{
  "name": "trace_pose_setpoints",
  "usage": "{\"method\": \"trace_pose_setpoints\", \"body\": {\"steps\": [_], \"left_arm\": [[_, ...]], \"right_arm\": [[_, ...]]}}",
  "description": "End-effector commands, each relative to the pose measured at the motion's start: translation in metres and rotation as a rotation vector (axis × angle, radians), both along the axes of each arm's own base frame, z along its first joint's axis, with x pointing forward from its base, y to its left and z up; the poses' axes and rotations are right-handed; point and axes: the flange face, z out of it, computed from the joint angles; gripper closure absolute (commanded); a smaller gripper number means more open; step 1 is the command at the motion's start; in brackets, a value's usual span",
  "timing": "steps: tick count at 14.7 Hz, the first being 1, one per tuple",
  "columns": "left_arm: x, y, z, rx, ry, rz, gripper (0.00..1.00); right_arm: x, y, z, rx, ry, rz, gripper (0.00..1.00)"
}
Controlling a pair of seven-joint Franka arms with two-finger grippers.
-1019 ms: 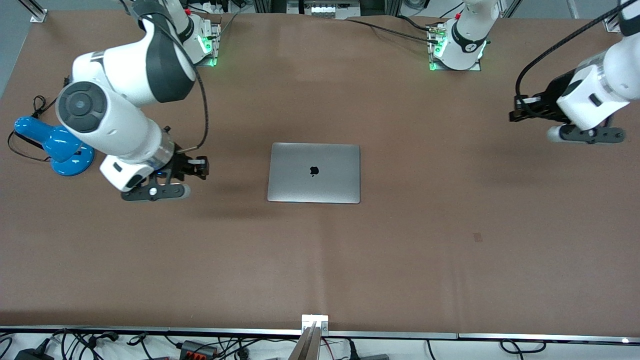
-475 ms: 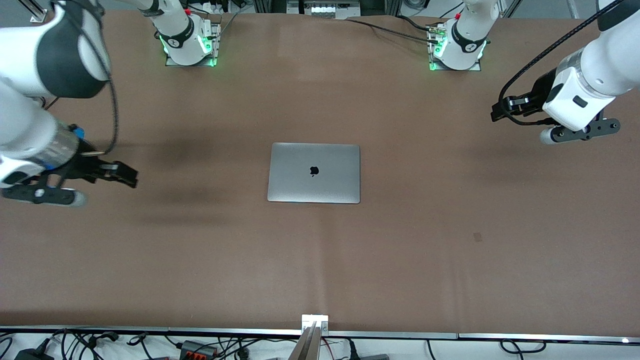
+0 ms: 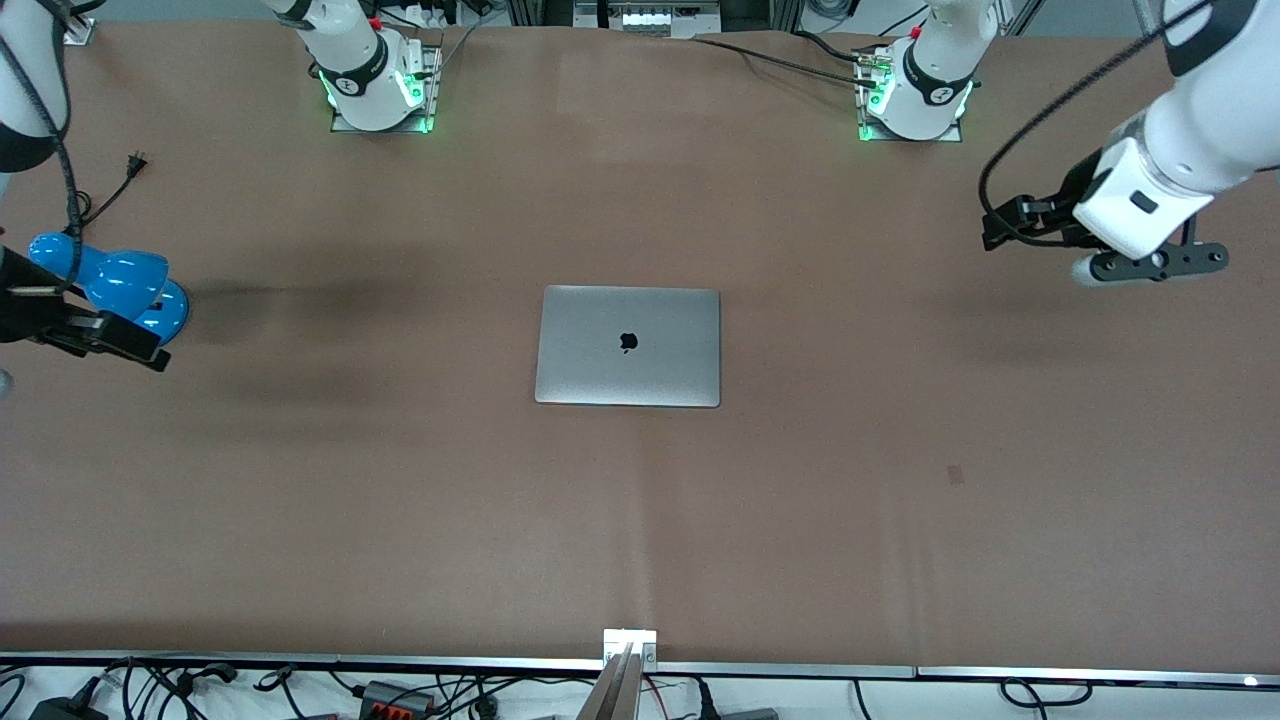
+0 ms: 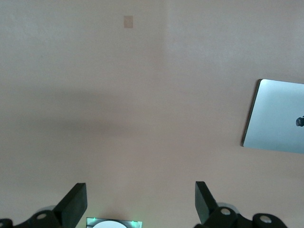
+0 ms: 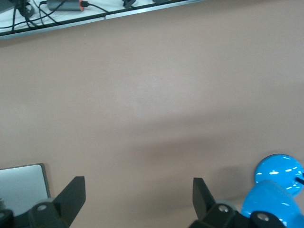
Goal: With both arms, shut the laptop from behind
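Laptop (image 3: 628,345) sits mid-frame in the front view, flat on the bench (image 3: 800,500), lid down with the apple logo up. Nothing props it and no keyboard is visible, so the closing looks done.

Left tool (image 3: 1010,222) hangs at the right edge of the front view, over bare bench toward the left arm's end, well apart from the laptop. In the left wrist view its fingers (image 4: 73,205) stand wide apart with nothing between them, so it is released. The laptop shows only at that view's right edge.

Right tool (image 3: 105,338) is at the front view's left edge, mostly cut off, over the bench just beside the blue lamp (image 3: 120,285). In the right wrist view its fingers (image 5: 71,194) are spread and empty, also released; a laptop corner shows in the lower left.

Judgement: both arms are still drawing back wide to keep the lid clear. The lamp's cord (image 3: 105,190) lies close to the right arm and could snag.
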Motion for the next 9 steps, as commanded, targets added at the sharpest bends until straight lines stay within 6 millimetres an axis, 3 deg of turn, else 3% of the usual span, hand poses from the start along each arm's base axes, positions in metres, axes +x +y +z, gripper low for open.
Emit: {"method": "trace_pose_setpoints", "body": {"steps": [1,4,7,9], "left_arm": [[-0.016,0.020,0.007,-0.012,-0.028,-0.007,0.00],[-0.018,0.015,0.003,-0.023,-0.017,-0.021,0.00],[-0.021,0.022,0.007,-0.025,-0.017,-0.012,0.00],[-0.025,0.015,0.007,-0.017,0.000,-0.025,0.00]], "right_arm": [[-0.010,-0.016,0.011,-0.006,0.018,0.023,0.00],[-0.014,-0.021,0.012,-0.001,0.037,0.084,0.00],[-0.026,-0.015,0.014,-0.021,0.048,0.088,0.00],[-0.040,-0.007,0.009,-0.047,0.064,0.102,0.00]]}}
